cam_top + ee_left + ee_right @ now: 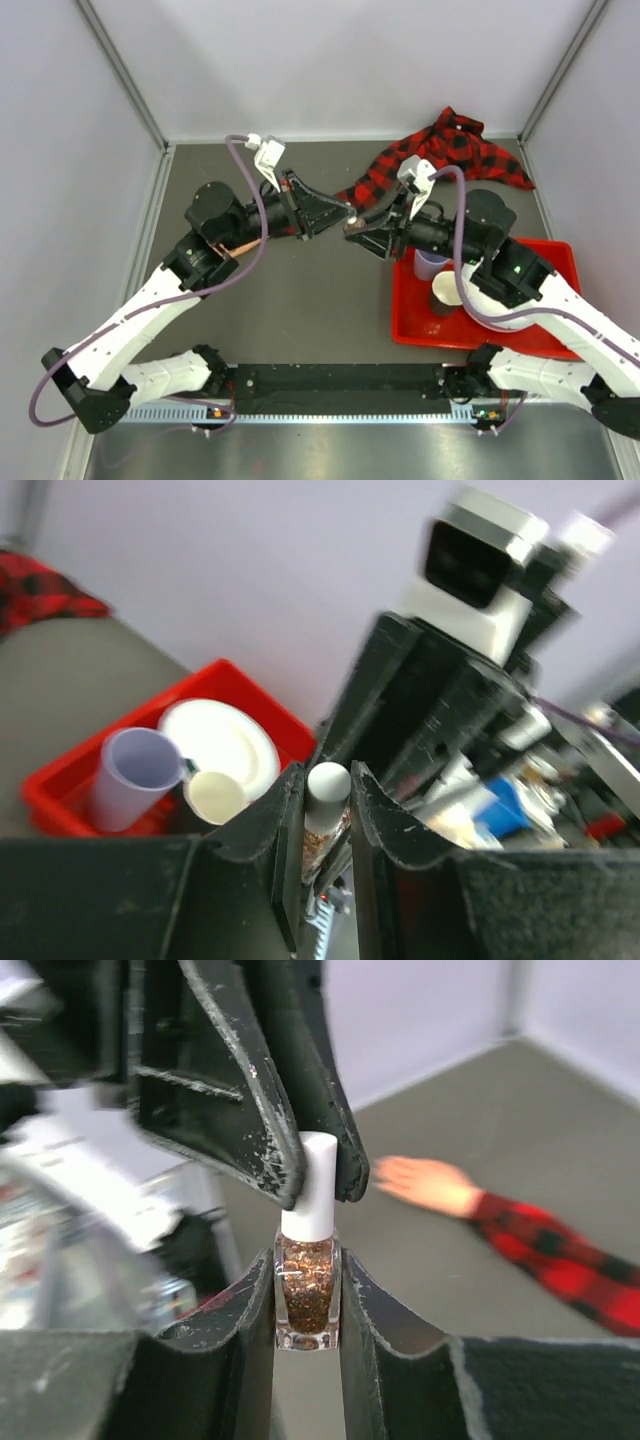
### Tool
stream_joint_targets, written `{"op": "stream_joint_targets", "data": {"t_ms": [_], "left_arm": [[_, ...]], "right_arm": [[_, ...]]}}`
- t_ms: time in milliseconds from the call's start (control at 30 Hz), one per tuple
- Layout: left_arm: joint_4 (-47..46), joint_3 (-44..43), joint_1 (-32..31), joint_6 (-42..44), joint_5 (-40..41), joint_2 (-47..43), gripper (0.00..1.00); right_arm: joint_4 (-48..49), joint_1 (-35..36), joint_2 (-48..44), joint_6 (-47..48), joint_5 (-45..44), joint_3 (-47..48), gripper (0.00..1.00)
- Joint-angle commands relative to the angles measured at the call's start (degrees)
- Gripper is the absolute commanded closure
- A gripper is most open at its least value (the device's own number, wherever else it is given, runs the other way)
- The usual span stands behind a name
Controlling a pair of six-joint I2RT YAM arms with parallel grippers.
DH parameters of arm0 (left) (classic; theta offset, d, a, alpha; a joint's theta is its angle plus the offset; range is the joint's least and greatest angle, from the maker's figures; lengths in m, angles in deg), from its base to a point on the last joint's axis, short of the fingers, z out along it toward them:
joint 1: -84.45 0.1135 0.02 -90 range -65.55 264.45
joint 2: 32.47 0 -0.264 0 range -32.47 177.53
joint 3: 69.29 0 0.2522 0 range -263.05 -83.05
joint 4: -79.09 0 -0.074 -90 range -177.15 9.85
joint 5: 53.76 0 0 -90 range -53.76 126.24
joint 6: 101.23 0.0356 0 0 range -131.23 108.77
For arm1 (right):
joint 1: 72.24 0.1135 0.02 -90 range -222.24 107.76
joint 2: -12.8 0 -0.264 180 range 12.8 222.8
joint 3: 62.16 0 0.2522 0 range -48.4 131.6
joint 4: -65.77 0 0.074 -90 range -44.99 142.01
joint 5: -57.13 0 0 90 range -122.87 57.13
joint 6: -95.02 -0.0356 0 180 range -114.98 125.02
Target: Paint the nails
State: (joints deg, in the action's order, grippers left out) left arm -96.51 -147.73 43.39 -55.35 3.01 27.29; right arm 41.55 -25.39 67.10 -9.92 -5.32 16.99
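A small glass bottle of copper glitter polish (308,1295) with a white cap (316,1185) is held above the grey table. My right gripper (308,1290) is shut on the bottle's glass body. My left gripper (327,790) is shut on the white cap (327,785) from the other end. In the top view the left gripper (343,215) and the right gripper (357,229) meet tip to tip mid-table. The pale peach mannequin hand (420,1182) lies flat on the table beyond the bottle, ending a red-and-black plaid sleeve (450,150). Its nails are too blurred to make out.
A red tray (410,320) stands at the right under my right arm. It holds a lavender cup (135,778), a white plate (225,740) and a small cream cup (217,796). White walls close off the back and sides.
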Motion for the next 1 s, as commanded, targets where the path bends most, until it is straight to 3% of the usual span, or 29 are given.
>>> {"op": "stream_joint_targets", "data": {"t_ms": [0,67,167,333,400,433,467,500,600,667,800,833,967], "left_arm": [[20.91,-8.86,-3.5,6.15,29.04,1.66,1.0],[24.47,-12.47,-5.42,5.71,43.64,4.12,1.0],[25.54,-13.71,-7.1,3.26,52.99,6.85,1.0],[24.49,-15.56,-7.19,1.23,52.93,9.05,1.0],[22.38,-14.95,-7.11,1.14,49.5,8.61,1.0],[21.5,-14.25,-7.11,1.23,48.01,7.39,0.92],[18.45,-13.2,-7.11,1.23,44.69,6.42,0.76],[17.03,-10.75,-6.93,0.97,43.27,5.54,0.46],[11.13,-6.0,-6.14,0.96,36.33,0.36,0.27],[9.9,-4.75,-5.53,1.66,33.51,-2.89,0.24],[9.81,-4.31,-4.65,3.16,19.57,-5.27,0.21],[9.81,-4.31,-4.64,3.42,16.48,-5.28,0.24],[1.48,-2.21,-4.64,0.89,5.22,-4.92,0.34]], "right_arm": [[-4.84,7.71,2.2,13.6,-33.72,5.1,1.0],[-2.13,13.59,4.75,19.05,-49.77,4.66,1.0],[3.05,17.39,7.74,24.34,-60.22,3.7,1.0],[5.62,17.31,7.58,26.18,-54.82,2.83,1.0],[6.59,16.96,5.56,26.02,-49.46,1.51,1.0],[6.59,16.7,4.94,25.49,-47.0,1.06,1.0],[6.94,16.35,3.28,25.05,-41.75,0.45,1.0],[7.38,15.21,2.48,24.52,-38.66,-0.95,1.0],[7.21,13.27,-0.41,21.89,-29.59,-2.63,1.0],[4.84,12.57,-1.39,20.13,-25.55,-2.37,1.0],[2.2,10.81,-3.41,16.27,-17.38,-1.49,1.0],[2.02,9.33,-3.85,13.39,-11.53,-1.4,1.0],[4.3,8.26,-4.56,7.48,-3.13,-1.22,1.0]]}}
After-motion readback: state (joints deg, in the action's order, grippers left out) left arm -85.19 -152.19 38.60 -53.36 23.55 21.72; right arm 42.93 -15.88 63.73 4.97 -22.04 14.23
